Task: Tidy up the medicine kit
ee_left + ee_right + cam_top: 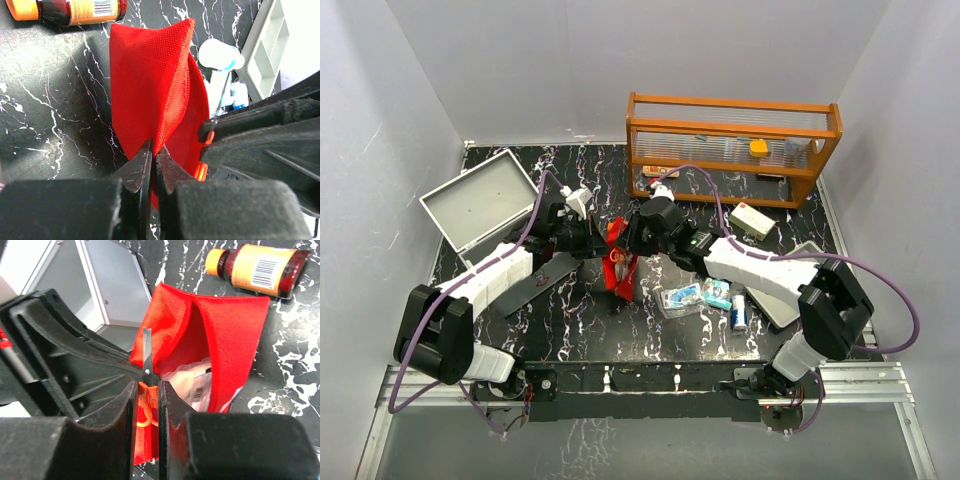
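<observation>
Pinched red pouch (pixel 150 75) fabric in left gripper (pixel 154 150), clenched right gripper (pixel 147 387) on orange-handled scissors (pixel 146 357), probably holding the pouch open for them.

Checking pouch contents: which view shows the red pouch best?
Right wrist: the red pouch faces it mouth open, with a packet inside. Left wrist shows only its fabric; top external shows it small and partly covered.

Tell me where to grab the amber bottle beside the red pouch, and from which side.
Grip the amber bottle across its labelled body, coming from straight above with the jaws straddling its width. It lies on its side, orange cap at one end, so its round flanks are exposed, though the red pouch is held up in the air nearby.
</observation>
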